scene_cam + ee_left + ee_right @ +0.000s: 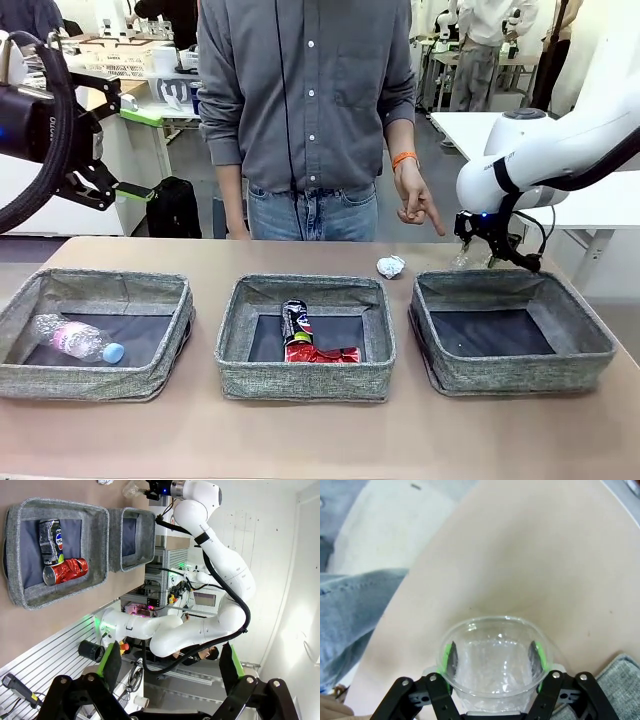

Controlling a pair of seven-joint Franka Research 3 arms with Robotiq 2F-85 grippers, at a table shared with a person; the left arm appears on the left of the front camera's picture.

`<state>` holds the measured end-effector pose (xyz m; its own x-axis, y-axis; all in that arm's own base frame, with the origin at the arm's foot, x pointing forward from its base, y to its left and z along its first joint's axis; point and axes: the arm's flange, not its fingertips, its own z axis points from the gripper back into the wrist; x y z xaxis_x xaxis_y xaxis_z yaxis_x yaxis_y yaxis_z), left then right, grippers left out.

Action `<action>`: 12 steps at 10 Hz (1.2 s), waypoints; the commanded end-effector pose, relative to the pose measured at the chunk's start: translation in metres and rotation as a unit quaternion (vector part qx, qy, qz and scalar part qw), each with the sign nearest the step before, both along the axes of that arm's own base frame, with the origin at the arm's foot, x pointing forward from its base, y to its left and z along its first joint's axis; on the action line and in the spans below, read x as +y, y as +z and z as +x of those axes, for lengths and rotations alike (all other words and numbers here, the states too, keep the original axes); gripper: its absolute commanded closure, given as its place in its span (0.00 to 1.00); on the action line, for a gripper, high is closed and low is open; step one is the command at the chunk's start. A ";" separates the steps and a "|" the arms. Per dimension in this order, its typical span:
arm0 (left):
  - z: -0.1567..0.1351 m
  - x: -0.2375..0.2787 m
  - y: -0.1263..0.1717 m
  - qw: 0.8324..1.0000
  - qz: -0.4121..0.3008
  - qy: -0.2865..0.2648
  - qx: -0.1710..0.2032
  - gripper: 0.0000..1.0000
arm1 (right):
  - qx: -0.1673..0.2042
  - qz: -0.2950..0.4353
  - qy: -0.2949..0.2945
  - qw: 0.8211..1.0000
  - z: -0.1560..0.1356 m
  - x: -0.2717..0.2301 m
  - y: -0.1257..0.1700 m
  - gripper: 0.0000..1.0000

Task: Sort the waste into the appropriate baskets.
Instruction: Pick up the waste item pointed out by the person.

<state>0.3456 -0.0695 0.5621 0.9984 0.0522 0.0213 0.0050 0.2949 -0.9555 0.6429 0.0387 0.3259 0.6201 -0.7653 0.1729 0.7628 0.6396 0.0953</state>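
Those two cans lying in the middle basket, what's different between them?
The red can is shiny red and badly crumpled; the dark printed can bears a printed design and keeps more of its shape. The red can lies crosswise by the near wall; the dark printed can points away behind it. Both lie on their sides, touching, in the middle basket.

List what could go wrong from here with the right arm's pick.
1. The clear plastic cup sits between the pads of the right end effector. Its thin plastic may crumple or slip on lifting.
2. The person's hand points down close beside it, so a lift could strike it.
3. The bottle lies in the far left basket. Dropping this cup into the nearby right basket would likely missort it.
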 end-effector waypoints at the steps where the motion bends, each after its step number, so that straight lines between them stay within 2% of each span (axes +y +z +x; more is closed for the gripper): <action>1: -0.001 -0.001 0.001 1.000 -0.011 -0.003 -0.009 0.00 | -0.003 -0.007 -0.016 1.000 0.003 0.000 -0.004 0.59; 9: -0.001 -0.001 0.001 1.000 -0.011 -0.003 -0.009 0.00 | -0.006 -0.008 -0.016 1.000 0.003 -0.002 0.005 0.59; 10: -0.001 -0.001 0.001 1.000 -0.011 -0.003 -0.009 0.00 | -0.014 -0.011 -0.009 1.000 0.000 -0.002 0.020 0.59; 12: -0.001 -0.001 0.001 1.000 -0.011 -0.003 -0.009 0.00 | -0.038 -0.039 -0.002 0.999 -0.013 -0.003 0.083 0.59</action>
<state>0.3456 -0.0695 0.5622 0.9984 0.0522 0.0215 0.0051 0.2950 -0.9555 0.6418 0.0330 0.3748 0.6168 -0.7534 0.2279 0.7491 0.6508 0.1236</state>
